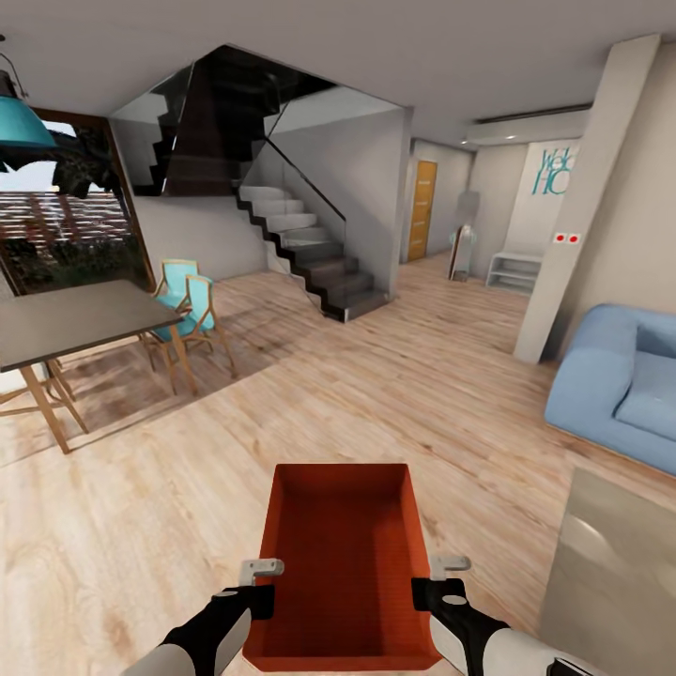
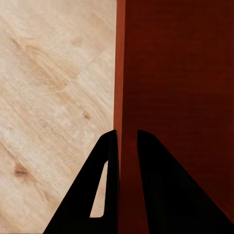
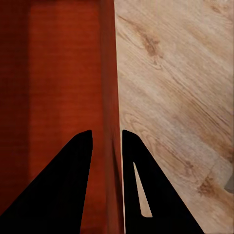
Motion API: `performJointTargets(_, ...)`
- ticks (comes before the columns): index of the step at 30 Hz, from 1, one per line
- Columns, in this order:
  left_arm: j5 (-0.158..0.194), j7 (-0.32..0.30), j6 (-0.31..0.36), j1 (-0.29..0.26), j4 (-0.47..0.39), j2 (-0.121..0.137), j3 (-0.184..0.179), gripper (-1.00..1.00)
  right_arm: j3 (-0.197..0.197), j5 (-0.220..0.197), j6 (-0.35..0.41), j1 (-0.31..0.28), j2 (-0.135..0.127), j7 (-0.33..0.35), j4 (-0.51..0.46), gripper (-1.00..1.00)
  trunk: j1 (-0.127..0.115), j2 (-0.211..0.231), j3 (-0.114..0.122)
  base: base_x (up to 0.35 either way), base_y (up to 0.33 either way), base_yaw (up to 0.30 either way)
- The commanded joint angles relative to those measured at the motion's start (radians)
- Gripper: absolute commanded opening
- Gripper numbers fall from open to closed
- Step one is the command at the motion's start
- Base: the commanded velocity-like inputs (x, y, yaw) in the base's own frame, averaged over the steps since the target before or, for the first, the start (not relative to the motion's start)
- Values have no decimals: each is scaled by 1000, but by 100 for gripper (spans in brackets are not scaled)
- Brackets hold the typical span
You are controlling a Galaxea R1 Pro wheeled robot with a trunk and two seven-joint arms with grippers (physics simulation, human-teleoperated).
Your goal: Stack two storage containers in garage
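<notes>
Both sets of jaws grip the storage container (image 1: 343,554) by its side walls above wood floor (image 1: 376,394), with blue sofa (image 1: 620,380) right, dining table (image 1: 66,319) left, stairs (image 1: 310,253) ahead.

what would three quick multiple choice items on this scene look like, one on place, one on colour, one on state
1. Where is the storage container?
A. on the dining table
B. held between both arms in front of the robot, above the wood-plank floor
C. on the sofa

2. What colour is the sofa?
A. blue
B. green
C. brown

3. How does the left gripper stand on the container?
A. wide open, away from it
B. shut on nothing
C. shut on the container's side wall, one finger on each face

Answers: 1 B, the head view shows the left gripper and the right gripper at the container's two long sides. 2 A, the sofa at the robot's right is light blue. 3 C, the left wrist view shows the thin wall running between the two fingers.
</notes>
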Motion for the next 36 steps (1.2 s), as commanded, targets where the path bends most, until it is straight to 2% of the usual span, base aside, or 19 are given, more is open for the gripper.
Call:
performJointTargets(1,26,10,6,1,2,1,-24,-100,-6,-1,-24,-1,-13,-15,0,-100,1,-1,-1,321,0,0)
performJointTargets(36,26,10,1,1,3,1,-27,-100,-4,3,-21,-1,-14,-15,0,-100,1,-1,-1,321,0,0)
